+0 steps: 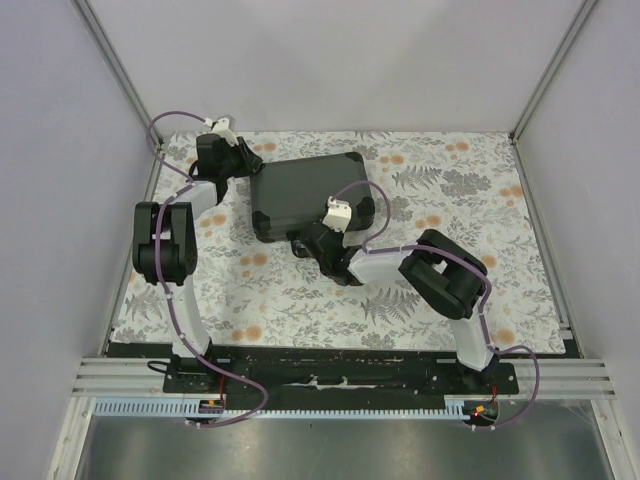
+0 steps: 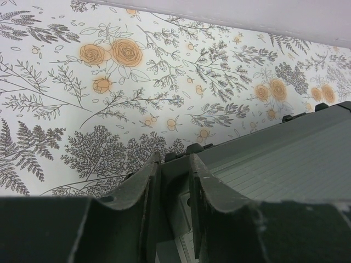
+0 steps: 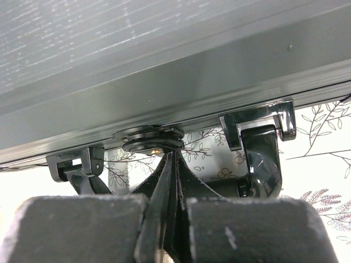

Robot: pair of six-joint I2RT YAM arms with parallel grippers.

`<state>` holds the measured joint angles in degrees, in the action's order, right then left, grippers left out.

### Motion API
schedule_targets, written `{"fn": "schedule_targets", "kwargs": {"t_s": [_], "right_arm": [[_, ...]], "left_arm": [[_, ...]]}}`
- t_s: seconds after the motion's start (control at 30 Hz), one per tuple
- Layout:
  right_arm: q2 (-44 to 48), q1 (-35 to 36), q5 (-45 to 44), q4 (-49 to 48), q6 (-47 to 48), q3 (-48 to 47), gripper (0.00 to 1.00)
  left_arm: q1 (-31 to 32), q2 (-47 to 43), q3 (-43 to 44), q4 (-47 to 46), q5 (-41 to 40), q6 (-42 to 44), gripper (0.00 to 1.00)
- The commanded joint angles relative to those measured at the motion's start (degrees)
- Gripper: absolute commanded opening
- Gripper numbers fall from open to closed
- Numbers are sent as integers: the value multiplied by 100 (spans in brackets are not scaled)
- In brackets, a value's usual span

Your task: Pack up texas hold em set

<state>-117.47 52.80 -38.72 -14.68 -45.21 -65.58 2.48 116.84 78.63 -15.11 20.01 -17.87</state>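
The texas hold em set shows only as its dark grey briefcase (image 1: 305,190), lying shut on the floral cloth; what is inside is hidden. My left gripper (image 1: 243,160) is at the case's back left corner. In the left wrist view its jaws (image 2: 174,159) stand narrowly apart, with the case's grey edge (image 2: 285,159) showing in the gap. My right gripper (image 1: 320,238) is at the case's front side. Its shut fingertips (image 3: 171,156) touch a round black fitting (image 3: 151,137) under the case's front rim (image 3: 164,71), between the two black handle mounts (image 3: 258,131).
The floral cloth (image 1: 300,300) covers the table out to its edges. White walls with metal posts (image 1: 540,80) enclose the back and sides. A purple cable (image 1: 180,120) loops from the left arm, and the arm bases sit on the rail (image 1: 340,375) at the near edge.
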Motion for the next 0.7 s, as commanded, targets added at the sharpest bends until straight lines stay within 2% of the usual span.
{"fn": "schedule_targets", "kwargs": {"t_s": [0.0, 0.07, 0.17, 0.23, 0.33, 0.5, 0.63, 0.67], "right_arm": [[-454, -314, 84, 237, -226, -7, 0], [-50, -314, 101, 447, -155, 19, 0], [539, -322, 198, 1009, 82, -164, 0], [864, -322, 224, 1439, 249, -340, 4], [1348, -349, 285, 2169, 416, -561, 14], [2323, -401, 330, 3319, 434, -579, 38], [3342, -577, 418, 4295, 417, -289, 52], [3614, -682, 461, 4550, 417, -236, 54]], "left_arm": [[482, -55, -323, 1827, 1489, -279, 31], [464, -117, -217, 1942, 1340, -278, 32], [411, -231, 28, 2056, 1085, -331, 40], [385, -293, 283, 2222, 874, -323, 46], [341, -389, 722, 2477, 558, -253, 50], [314, -784, 1303, 3066, -31, 2, 64], [306, -1504, 1121, 3261, -226, 73, 71], [306, -1741, 954, 3208, -165, 38, 76]]}}
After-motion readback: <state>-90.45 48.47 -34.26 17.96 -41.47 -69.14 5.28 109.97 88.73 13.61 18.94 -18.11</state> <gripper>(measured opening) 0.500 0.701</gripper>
